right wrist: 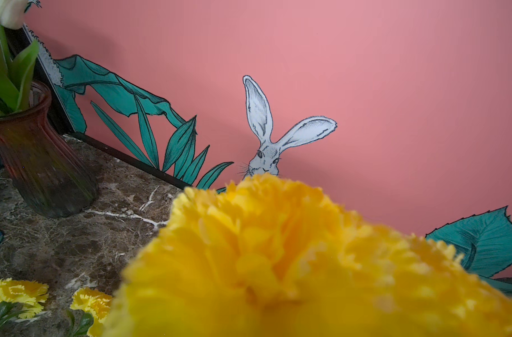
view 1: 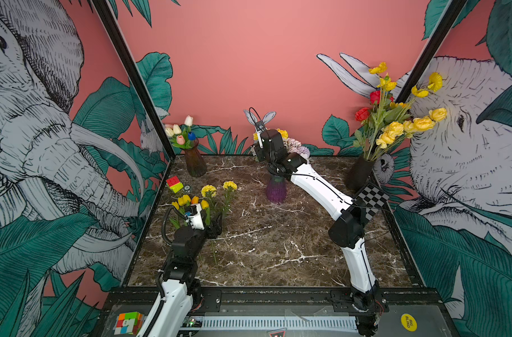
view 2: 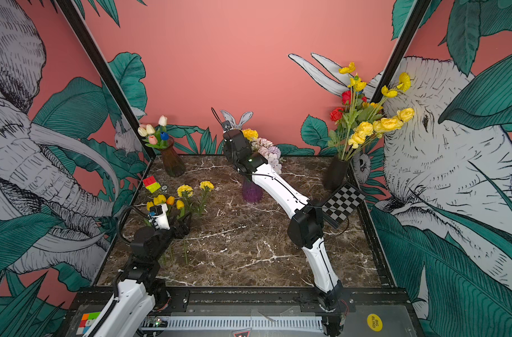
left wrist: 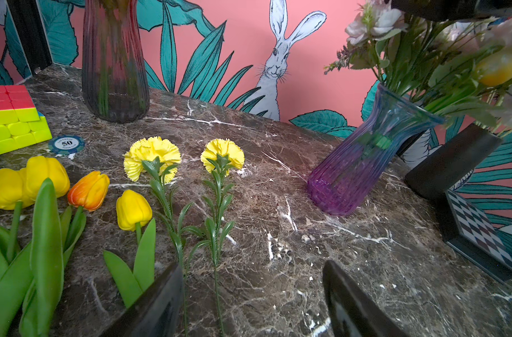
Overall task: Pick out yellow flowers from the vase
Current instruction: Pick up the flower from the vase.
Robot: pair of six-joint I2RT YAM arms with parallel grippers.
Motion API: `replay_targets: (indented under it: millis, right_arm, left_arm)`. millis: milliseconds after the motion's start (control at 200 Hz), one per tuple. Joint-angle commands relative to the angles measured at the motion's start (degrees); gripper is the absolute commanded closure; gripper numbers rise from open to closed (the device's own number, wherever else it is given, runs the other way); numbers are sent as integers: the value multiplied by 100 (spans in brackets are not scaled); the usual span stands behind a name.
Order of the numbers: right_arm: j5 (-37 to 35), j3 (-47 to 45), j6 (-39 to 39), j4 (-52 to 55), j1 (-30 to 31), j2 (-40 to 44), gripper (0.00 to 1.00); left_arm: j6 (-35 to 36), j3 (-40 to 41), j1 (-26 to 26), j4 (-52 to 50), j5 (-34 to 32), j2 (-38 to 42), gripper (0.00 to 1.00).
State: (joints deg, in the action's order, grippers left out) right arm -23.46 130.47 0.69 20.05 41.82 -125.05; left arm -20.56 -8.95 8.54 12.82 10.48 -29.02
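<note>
Evidently mid-task: at nine o'clock on the bench [view 1: 278, 248], picked yellow flowers [left wrist: 151, 156] lie flat beside the left gripper [left wrist: 253, 268], its jaws wide and empty. At twelve o'clock the right gripper [view 1: 267, 146] is pressed into the purple vase [view 1: 276, 191]'s bouquet by a yellow carnation [right wrist: 278, 248]. The bloom hides its jaws, so I cannot tell their state. The next move likely calls for clamping the stem and lifting straight up.

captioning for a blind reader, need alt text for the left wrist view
Two yellow carnations and several yellow tulips lie on the marble table before the open left gripper. A purple vase of flowers stands beyond.
</note>
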Motion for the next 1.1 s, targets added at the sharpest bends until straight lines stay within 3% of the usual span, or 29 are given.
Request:
replay_targets:
  millis: [0, 360, 700, 1095]
  right_arm:
    - [114, 173, 56, -212, -46, 29, 59]
    - [371, 103, -112, -564, -109, 186, 69]
    - [808, -115, -282, -748, -104, 637, 71]
    - [1125, -990, -219, -1140, 29, 1528, 73]
  left_arm:
    - [-45, 7, -2, 133, 51, 56, 23]
    - [-30, -4, -1, 108, 51, 79, 23]
    - [-14, -9, -1, 151, 95, 19, 23]
    - [-30, -8, -1, 329, 262, -154, 23]
